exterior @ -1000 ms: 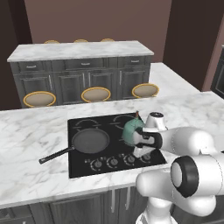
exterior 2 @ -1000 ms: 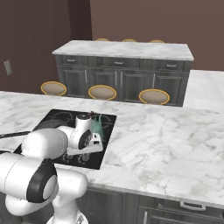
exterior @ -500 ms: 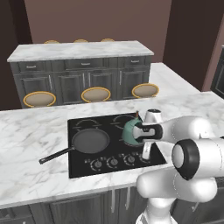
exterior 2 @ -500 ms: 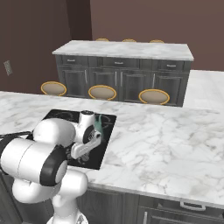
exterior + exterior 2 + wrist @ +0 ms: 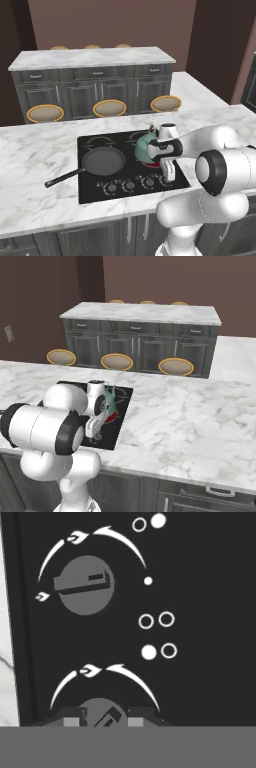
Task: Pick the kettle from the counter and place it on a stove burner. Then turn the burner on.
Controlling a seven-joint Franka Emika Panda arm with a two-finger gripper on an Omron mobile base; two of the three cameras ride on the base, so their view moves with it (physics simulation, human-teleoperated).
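A: How's the gripper (image 5: 103, 721)?
B: Jaws slightly apart, straddling a control knob (image 5: 101, 711) near the cooktop's front edge; contact unclear.
A: The kettle (image 5: 147, 148)?
B: On a glowing red stove burner (image 5: 156, 162), frying pan (image 5: 102, 162) alongside.

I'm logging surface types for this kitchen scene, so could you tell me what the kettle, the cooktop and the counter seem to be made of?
The kettle looks like enamelled or painted metal: smooth teal-green, faint sheen. The cooktop seems to be black glass: flat, dark, with printed grey ring marks. The counter looks like polished white marble: grey veins across a pale surface. All of it is rendered, so these are looks only.
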